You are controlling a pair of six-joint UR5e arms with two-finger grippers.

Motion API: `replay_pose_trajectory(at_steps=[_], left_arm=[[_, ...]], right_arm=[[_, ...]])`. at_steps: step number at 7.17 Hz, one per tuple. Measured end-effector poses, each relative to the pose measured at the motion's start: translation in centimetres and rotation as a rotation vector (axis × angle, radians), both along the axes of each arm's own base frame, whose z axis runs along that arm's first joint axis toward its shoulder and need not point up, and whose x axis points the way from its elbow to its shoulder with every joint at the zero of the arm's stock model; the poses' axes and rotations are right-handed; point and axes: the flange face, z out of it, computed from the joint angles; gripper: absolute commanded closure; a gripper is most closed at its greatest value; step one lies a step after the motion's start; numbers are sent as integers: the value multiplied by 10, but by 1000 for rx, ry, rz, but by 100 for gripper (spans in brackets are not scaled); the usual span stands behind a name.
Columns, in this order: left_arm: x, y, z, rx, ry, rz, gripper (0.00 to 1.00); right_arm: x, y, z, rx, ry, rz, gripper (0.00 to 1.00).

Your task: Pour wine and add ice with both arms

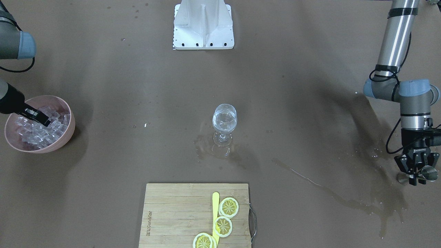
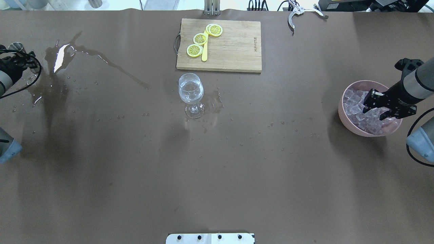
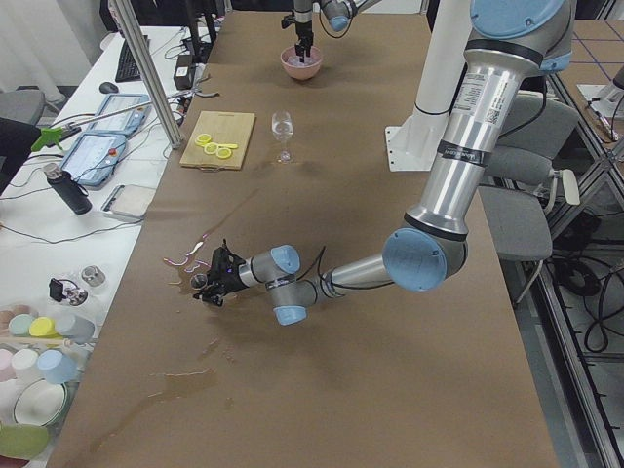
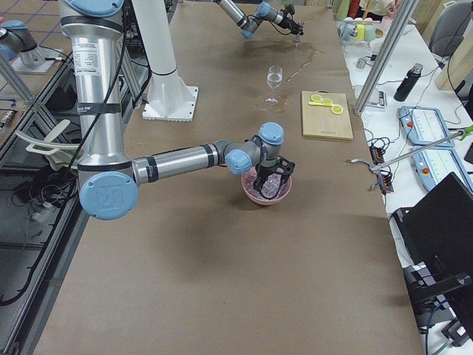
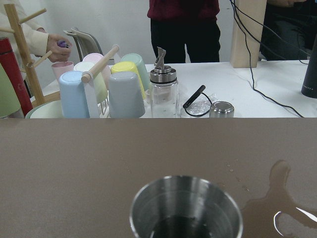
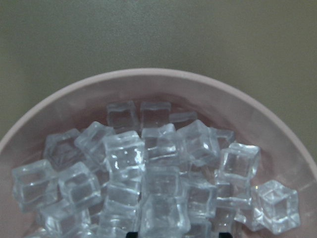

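Note:
A stemmed wine glass (image 1: 224,119) stands mid-table with a little clear wine in it; it also shows in the overhead view (image 2: 191,91). A pink bowl (image 2: 342,112) holds many clear ice cubes (image 6: 163,198). My right gripper (image 2: 373,109) is open, its fingers down among the cubes in the bowl (image 1: 67,136). My left gripper (image 1: 417,179) is at the far table end, shut on a small steel cup (image 5: 185,208) held upright just above the table. The cup (image 1: 429,173) has a little liquid at its bottom.
A bamboo cutting board (image 1: 172,213) carries three lemon slices (image 1: 228,207) and a yellow stick. Spilled liquid (image 1: 344,198) lies near the left gripper and around the glass foot. The white base post (image 1: 203,24) stands at the robot's edge. A metal stand clamp is at the table edge beside the board.

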Motion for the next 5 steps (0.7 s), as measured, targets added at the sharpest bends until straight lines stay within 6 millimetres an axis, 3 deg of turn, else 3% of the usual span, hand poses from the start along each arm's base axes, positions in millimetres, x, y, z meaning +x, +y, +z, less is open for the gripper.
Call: replay_pose_trajectory(at_steps=[3, 5], left_arm=[[-2, 0, 2, -3, 0, -3, 75], [-3, -1, 2, -5, 9, -8, 79]], right_arm=[[0, 0, -3, 5, -4, -2, 92], [-1, 0, -12, 17, -15, -3, 100]])
